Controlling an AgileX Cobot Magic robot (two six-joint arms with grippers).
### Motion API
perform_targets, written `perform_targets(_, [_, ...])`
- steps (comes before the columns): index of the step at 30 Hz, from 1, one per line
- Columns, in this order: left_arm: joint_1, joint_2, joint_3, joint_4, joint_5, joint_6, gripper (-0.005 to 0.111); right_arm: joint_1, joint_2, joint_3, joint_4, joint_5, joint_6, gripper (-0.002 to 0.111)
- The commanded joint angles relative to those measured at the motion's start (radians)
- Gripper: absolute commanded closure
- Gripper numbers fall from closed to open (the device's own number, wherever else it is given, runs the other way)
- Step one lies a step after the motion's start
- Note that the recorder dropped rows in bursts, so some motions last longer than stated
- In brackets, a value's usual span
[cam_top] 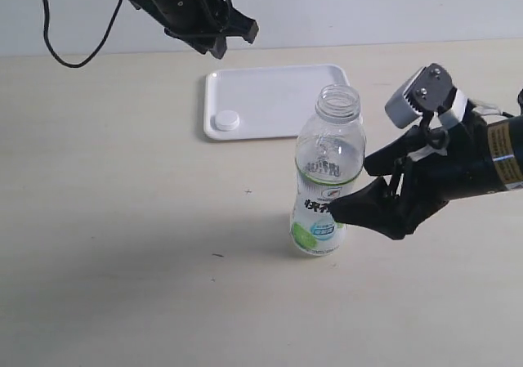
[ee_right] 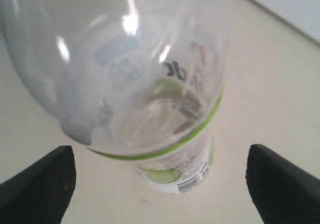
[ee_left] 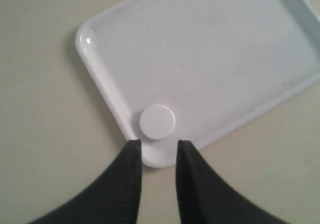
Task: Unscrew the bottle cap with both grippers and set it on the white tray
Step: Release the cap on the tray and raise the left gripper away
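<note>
cap: bottle cap (cam_top: 226,121) lying on the white tray (cam_top: 278,81), upper centre; likely light, stiff, best pinched across its rim | left gripper (cam_top: 235,40) hanging at upper left, fingers slightly apart, empty | right gripper (cam_top: 353,185) reaching in slanting down from the right, gaping around the bottle (cam_top: 327,179), not clamping

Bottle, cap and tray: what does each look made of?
The bottle looks like thin clear plastic, glossy: its far side shows through and highlights streak its wall. The cap seems opaque white plastic, its flat top smooth and fairly matte. The tray is probably white plastic too, slightly glossy, with a bright glint on its rounded corner.
</note>
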Motion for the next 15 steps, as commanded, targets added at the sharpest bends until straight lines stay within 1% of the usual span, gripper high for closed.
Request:
perform_targets(1, [-0.002,-0.066,0.093,-0.006,0.017,-0.007,0.106,0.001,-0.079,0.002,-0.009,0.009,0.121,0.027])
perform_targets(4, [-0.002,-0.121,0.183,-0.006,-0.023,-0.007,0.107,0.001,-0.126,0.002,-0.009,0.005,0.194,0.031])
perform_targets(7, [-0.002,-0.191,0.301,-0.010,-0.116,-0.007,0.107,0.001,-0.173,0.004,-0.009,-0.001,0.243,0.034])
perform_targets(12, [-0.002,-0.348,0.532,-0.070,-0.336,-0.007,0.107,0.001,-0.231,0.006,-0.009,-0.055,0.277,0.036])
perform_targets(15, [-0.002,-0.463,0.668,-0.126,-0.465,-0.007,0.107,0.001,-0.260,0.027,-0.009,-0.057,0.281,0.036])
